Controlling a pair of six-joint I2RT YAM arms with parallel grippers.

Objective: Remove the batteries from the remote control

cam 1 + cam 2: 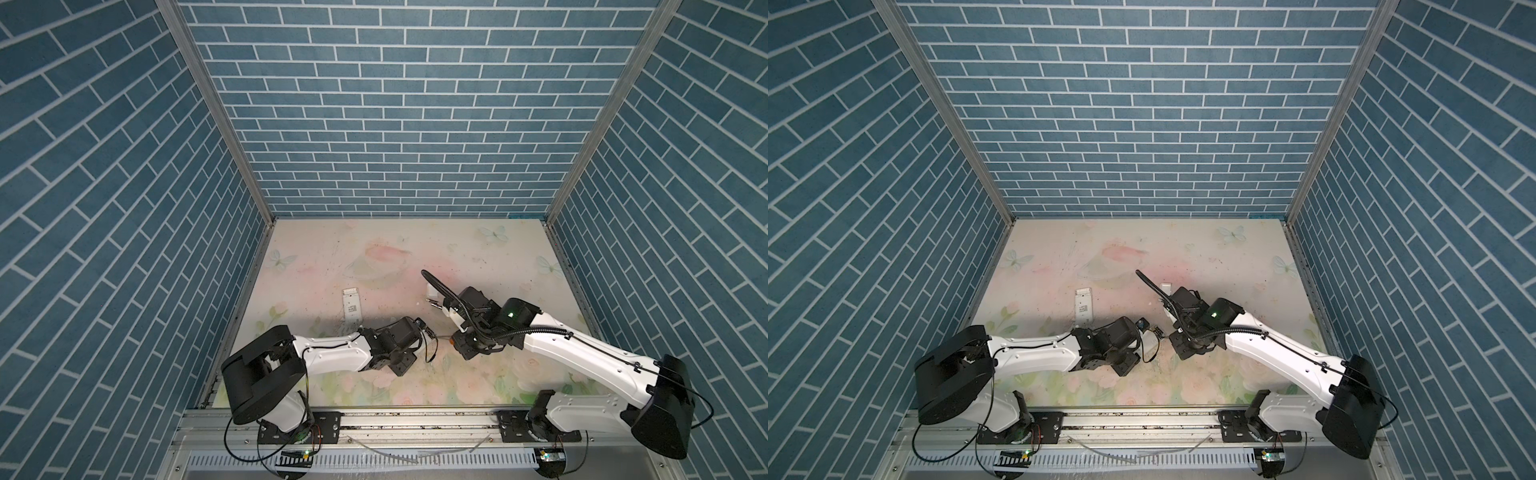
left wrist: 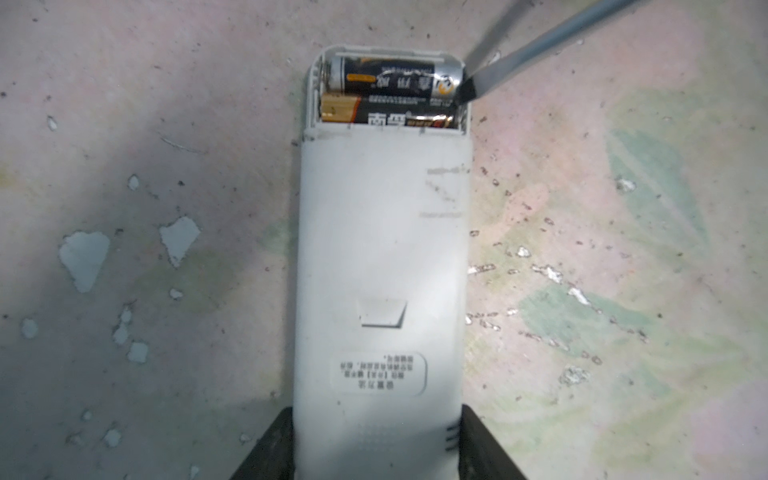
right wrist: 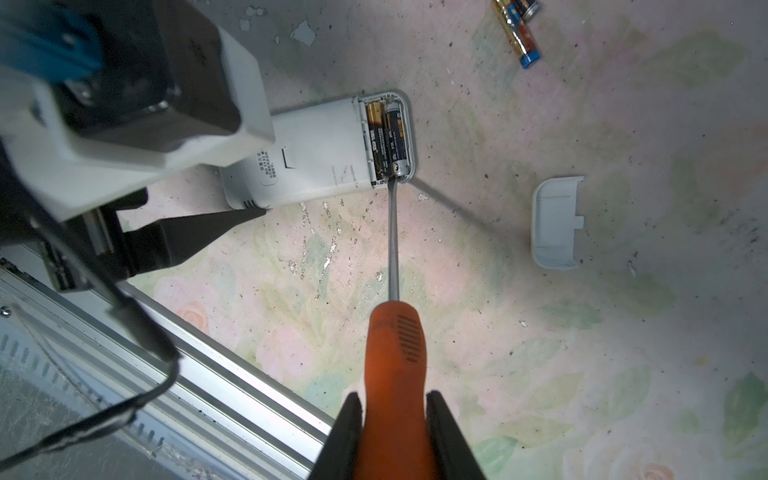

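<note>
top views: high, down | wrists: close, apparently oblique, share remote (image 2: 380,270)

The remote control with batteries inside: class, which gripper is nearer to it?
Left. The left gripper clamps the remote control's end; the right gripper holds the screwdriver handle, apart from it, only the tip reaching the batteries.

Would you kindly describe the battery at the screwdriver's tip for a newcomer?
Find the white remote in the left gripper. Two batteries sit in its open end. It is the outer one, black, with a silver cap touching the screwdriver; its neighbour shows gold.
</note>
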